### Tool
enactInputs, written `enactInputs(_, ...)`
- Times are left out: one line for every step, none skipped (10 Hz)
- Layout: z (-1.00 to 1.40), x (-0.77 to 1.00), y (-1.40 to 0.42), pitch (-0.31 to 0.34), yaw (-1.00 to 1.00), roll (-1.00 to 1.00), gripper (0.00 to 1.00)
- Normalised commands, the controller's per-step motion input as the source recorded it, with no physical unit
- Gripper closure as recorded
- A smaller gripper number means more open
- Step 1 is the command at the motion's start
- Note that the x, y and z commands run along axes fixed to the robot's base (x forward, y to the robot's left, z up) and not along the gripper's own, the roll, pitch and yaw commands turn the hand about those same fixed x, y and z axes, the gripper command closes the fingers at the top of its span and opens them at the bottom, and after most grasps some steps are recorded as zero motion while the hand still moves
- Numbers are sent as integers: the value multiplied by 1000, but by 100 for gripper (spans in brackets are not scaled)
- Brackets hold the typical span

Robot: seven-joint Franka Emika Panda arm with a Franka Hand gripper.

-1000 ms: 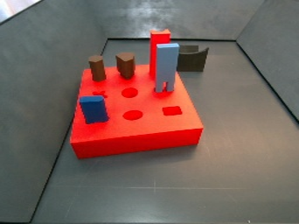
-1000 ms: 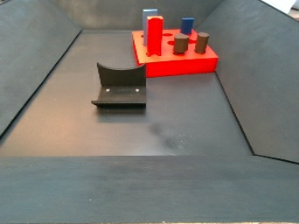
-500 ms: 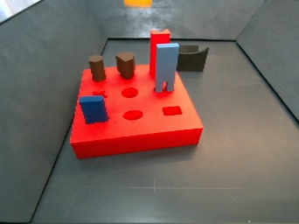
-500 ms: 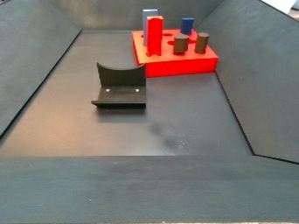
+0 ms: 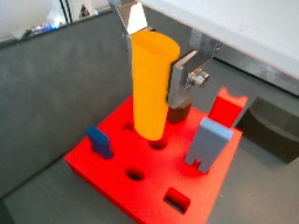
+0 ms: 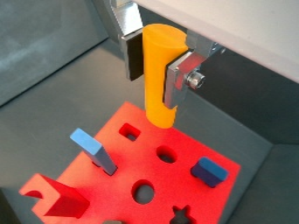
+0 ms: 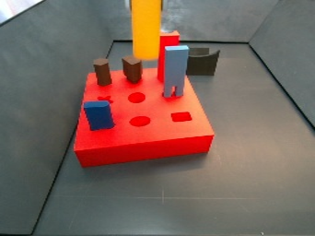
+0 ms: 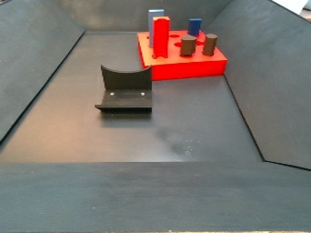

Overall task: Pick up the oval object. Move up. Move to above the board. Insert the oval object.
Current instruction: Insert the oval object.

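the oval object (image 5: 153, 84) hangs upright between the silver fingers (image 6: 179, 77) of the gripper (image 6: 155, 59), which is clamped on its upper part. below the gripper lies the board (image 6: 128, 159) with its open holes. a blue block (image 5: 211, 141) stands on the board beside the peg's lower end.

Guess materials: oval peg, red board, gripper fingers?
Oval object, held by the gripper above the board: smooth orange-yellow, likely plastic, soft sheen. Board: uniform matte red, plastic or painted; can't tell. Fingers: flat silver plates with a screw, apparently metal.
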Motion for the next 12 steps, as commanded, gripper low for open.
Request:
enactInputs(-889, 0, 0, -147, 257, 0, 100)
enactInputs(-809, -160, 0, -196, 357, -13, 100)
enactInputs(-731, -217, 0, -204, 429, -31, 100)
enactInputs(-691, -214, 0, -216, 460, -37, 100)
enactInputs(-791, -80, -26, -143, 143, 0, 100)
enactInputs(-783, 0, -100, -96, 0, 17, 100)
enactInputs(-766, 0, -106, -119, 0, 7, 100)
enactInputs(-677, 157, -57, -43, 0, 37, 100)
enactInputs(-494, 211, -9, 20, -57, 139, 100)
enactInputs(-471, 0, 0, 29, 0, 180, 100)
enactInputs(-414, 0, 0, 3, 0, 153, 100)
enactInputs(-366, 0, 0, 0, 0, 64, 100)
